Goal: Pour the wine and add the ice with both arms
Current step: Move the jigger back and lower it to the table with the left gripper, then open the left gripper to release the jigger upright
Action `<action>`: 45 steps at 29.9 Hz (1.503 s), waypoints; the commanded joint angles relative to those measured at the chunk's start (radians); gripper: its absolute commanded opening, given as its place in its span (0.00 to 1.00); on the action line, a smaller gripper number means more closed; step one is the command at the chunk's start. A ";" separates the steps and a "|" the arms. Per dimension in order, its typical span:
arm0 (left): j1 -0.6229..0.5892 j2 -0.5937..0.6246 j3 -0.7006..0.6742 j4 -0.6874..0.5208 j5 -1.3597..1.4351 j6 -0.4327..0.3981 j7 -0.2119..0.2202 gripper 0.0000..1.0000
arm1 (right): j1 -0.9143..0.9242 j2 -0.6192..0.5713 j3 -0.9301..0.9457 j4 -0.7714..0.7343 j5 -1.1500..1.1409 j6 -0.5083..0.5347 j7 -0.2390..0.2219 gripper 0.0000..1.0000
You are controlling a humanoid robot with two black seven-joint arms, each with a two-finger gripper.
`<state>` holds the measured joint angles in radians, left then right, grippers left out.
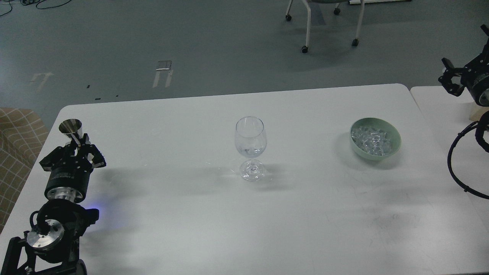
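Note:
A clear wine glass (pixel 250 145) stands upright mid-table; it looks empty or nearly so. A pale green bowl (pixel 393 147) at the right holds many small clear ice cubes (pixel 371 139). My left gripper (pixel 75 152) is shut on the stem of a small silver metal cup (pixel 71 128), held upright low over the table's left edge, far left of the glass. My right gripper (pixel 450 78) is at the far right edge, beyond the bowl; its fingers look spread and empty.
The white table (pixel 244 214) has a second white table (pixel 439 110) butted against its right side. A chair on castors (pixel 328 23) stands on the floor behind. A checked cushion (pixel 19 145) lies at the far left.

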<state>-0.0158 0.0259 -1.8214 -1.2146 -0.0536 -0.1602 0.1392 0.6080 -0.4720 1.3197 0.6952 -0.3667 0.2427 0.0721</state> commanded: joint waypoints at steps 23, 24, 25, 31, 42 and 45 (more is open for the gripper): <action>-0.033 -0.021 0.053 0.038 0.005 0.059 0.007 0.00 | -0.008 -0.005 0.000 0.013 0.000 -0.003 0.000 1.00; -0.045 -0.020 0.053 0.055 0.006 0.057 0.008 0.00 | -0.011 -0.005 0.000 0.021 0.000 -0.003 0.000 1.00; -0.055 -0.020 0.054 0.067 0.006 0.057 0.008 0.00 | -0.013 -0.008 0.000 0.030 0.000 -0.003 0.001 1.00; -0.082 -0.021 0.060 0.122 0.014 0.057 -0.001 0.00 | -0.011 -0.004 0.001 0.035 0.000 -0.003 0.003 1.00; -0.082 -0.020 0.087 0.125 0.014 0.056 -0.003 0.00 | -0.016 -0.007 0.006 0.037 0.002 -0.003 0.009 1.00; -0.081 -0.023 0.090 0.122 0.017 0.053 -0.003 0.00 | -0.016 -0.005 0.007 0.037 0.002 -0.003 0.009 1.00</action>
<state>-0.0977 0.0072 -1.7347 -1.0891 -0.0406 -0.1028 0.1364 0.5921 -0.4788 1.3256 0.7318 -0.3651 0.2393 0.0811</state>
